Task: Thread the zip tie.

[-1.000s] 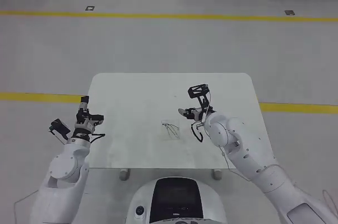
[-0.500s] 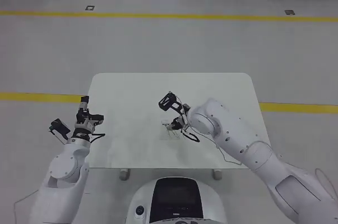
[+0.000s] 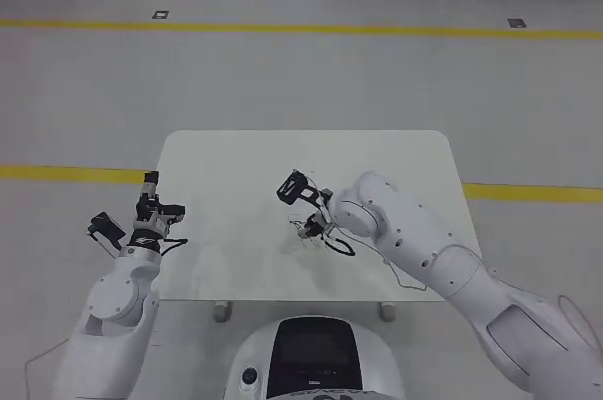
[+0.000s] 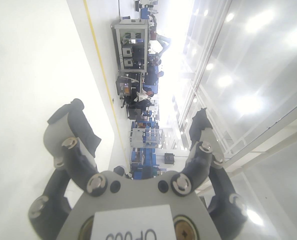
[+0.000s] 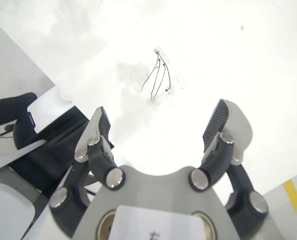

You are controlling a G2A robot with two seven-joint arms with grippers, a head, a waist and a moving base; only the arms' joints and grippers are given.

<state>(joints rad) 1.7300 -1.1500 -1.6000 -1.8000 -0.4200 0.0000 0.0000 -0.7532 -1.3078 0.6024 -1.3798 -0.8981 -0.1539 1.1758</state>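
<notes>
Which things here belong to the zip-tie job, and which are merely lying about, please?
Job:
black zip ties
right pincer, open, close to them
left pincer, open, away from them

Just there:
white table
yellow floor line

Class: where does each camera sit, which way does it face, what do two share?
Top view: above the arms, facing down at the table; both arms show.
Left wrist view: on that wrist, facing out across the room; open left claw shows.
Right wrist view: on that wrist, facing down at the zip ties; open right claw shows.
Shared: top and right wrist views both show the zip ties.
</notes>
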